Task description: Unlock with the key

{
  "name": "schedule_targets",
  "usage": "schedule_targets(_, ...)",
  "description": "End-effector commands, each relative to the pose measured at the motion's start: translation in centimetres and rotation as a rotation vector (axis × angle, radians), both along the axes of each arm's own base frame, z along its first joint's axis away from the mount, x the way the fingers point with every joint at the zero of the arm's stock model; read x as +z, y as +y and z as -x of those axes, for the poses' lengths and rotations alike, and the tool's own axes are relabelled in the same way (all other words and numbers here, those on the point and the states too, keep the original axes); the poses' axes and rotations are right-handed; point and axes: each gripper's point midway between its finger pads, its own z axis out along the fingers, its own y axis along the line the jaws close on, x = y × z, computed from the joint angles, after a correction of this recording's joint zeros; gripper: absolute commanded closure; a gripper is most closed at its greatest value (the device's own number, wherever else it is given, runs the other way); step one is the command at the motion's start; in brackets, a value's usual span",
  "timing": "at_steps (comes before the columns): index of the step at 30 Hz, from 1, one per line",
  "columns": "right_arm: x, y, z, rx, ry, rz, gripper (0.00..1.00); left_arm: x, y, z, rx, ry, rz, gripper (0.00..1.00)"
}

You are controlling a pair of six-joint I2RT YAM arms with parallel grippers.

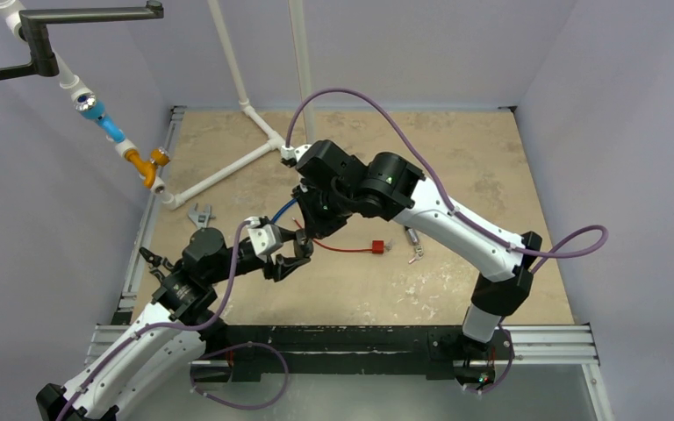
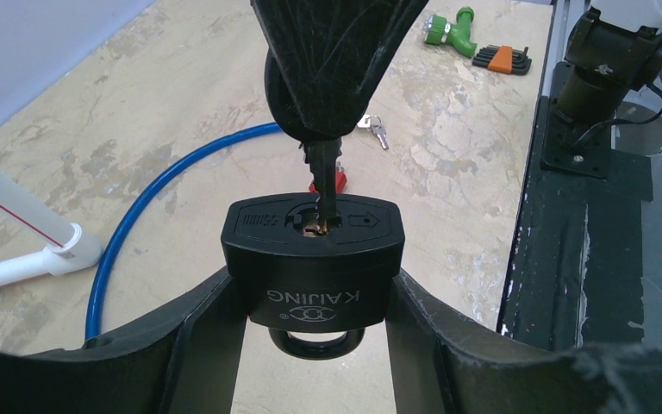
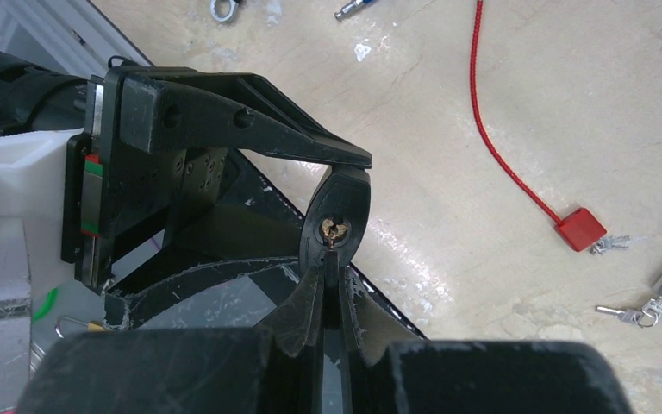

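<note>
Beige mottled tabletop (image 1: 456, 149), lilac walls (image 1: 404, 44), left jaws clamping padlock (image 2: 312, 259), right jaws pinching key (image 2: 321, 177).

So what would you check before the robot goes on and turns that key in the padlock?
1. Padlock clamped between the left gripper fingers: ok.
2. Key pinched in the right gripper: ok.
3. Key tip in the keyhole: ok.
4. Key pushed fully home: cannot tell.
5. Shackle has nothing threaded through it: ok.
</note>
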Motion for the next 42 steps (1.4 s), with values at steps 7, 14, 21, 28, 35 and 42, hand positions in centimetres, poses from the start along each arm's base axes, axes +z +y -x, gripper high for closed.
schedule_targets(7,-0.8,-0.1,0.2,0.007,-0.028,0.004,1.00,4.7,0.0,-0.8,0.030,-0.157,0.081,1.00)
schedule_targets(14,-1.9,0.0,0.9,0.004,0.002,-0.014,1.00,5.0,0.3,-1.2,0.059,-0.170,0.084,1.00)
schedule_targets(21,-2.6,0.5,1.4,0.031,0.029,-0.022,1.00,4.9,-0.2,-0.4,-0.005,-0.195,0.069,1.00)
schedule_targets(28,-2.7,1.2,1.5,0.048,0.019,-0.030,1.00,5.3,0.4,-1.5,0.070,-0.196,0.074,1.00)
schedule_targets(35,-4.0,2.2,3.2,0.079,0.016,-0.009,1.00,5.7,0.7,-2.2,0.121,-0.153,0.094,1.00)
schedule_targets(42,-4.0,2.5,3.6,0.124,-0.007,-0.024,1.00,5.9,0.2,-1.3,0.065,-0.157,0.099,1.00)
